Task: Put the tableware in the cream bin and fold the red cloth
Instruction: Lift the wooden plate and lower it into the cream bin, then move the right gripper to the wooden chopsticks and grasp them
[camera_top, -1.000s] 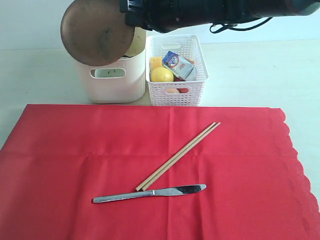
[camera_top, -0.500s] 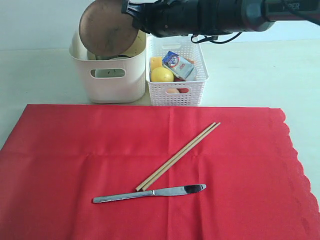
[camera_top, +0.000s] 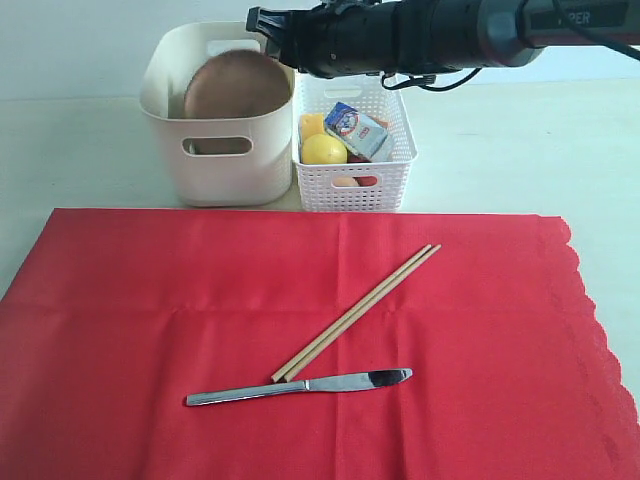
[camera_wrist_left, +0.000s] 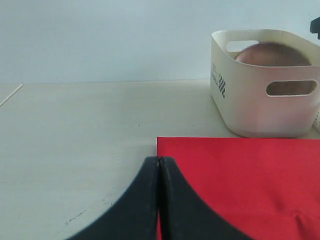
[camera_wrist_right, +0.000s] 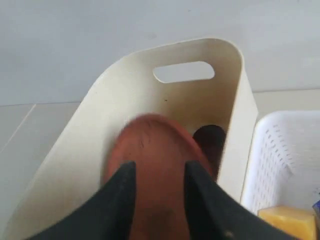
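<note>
Right gripper (camera_top: 262, 24): reaches in from the right of the exterior view and hangs over the back right corner of the bin (camera_top: 213, 175); its fingers (camera_wrist_right: 121, 197) stand apart with a clear gap, holding nothing; the plate (camera_top: 236, 88) shows through that gap in the wrist view, lower down and blurred; whether a fingertip grazes it cannot be told.

Left gripper (camera_wrist_left: 159, 165): fingers pressed flat together, nothing between them; it hangs well above the bare table, just left of the cloth (camera_top: 150, 300).

Plate: inside the bin, standing on edge and tilted, its broad brown face turned to the front of the exterior view; its top edge lies about level with the bin's rim; part of it shows through the front handle cut-out.

Chopsticks (camera_top: 356, 312): on the cloth, side by side; long axis diagonal, from lower left to upper right in the exterior view; the lower ends lie just beside the middle of the knife (camera_top: 300, 386).

Knife: on the cloth nearer the front edge; long axis nearly side to side; handle to the left, blade tip to the right.

Cloth: spread flat on the table (camera_top: 500, 150), unfolded, scalloped edge on the right.

Basket (camera_top: 352, 185): just beside the bin on its right; holds a lemon (camera_top: 323, 150) and a carton (camera_top: 356, 131).
</note>
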